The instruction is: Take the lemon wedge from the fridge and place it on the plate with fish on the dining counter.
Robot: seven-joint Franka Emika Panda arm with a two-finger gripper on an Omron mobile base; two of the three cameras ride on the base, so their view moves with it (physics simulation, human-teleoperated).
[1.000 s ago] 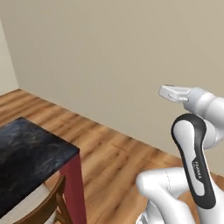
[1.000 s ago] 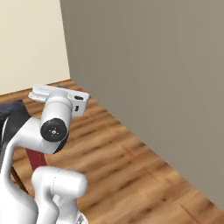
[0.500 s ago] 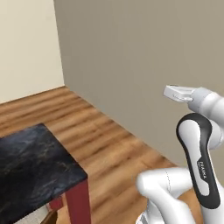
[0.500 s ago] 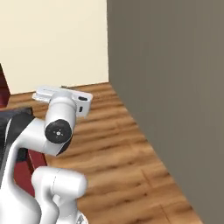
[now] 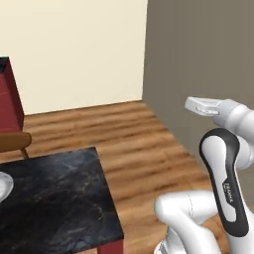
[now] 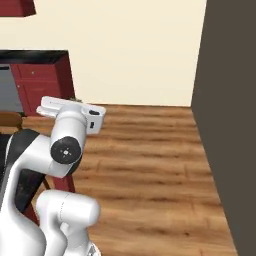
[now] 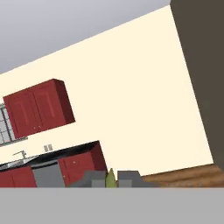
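Two dark fingertips of the gripper [image 7: 111,179] pinch the tiny yellow-green lemon wedge [image 7: 111,179]. Since a second ago the base has swung round, bringing more of the black marbled dining counter [image 5: 54,198] and a white plate's rim [image 5: 4,185] into sight, so delivery looks near.

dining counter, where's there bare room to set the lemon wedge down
Most of the dining counter in the left base view is bare black slab, from its near right corner back to the far edge. The one occupied spot is the left edge, where a pale plate rim pokes in. The gripper holds a yellow-green sliver.
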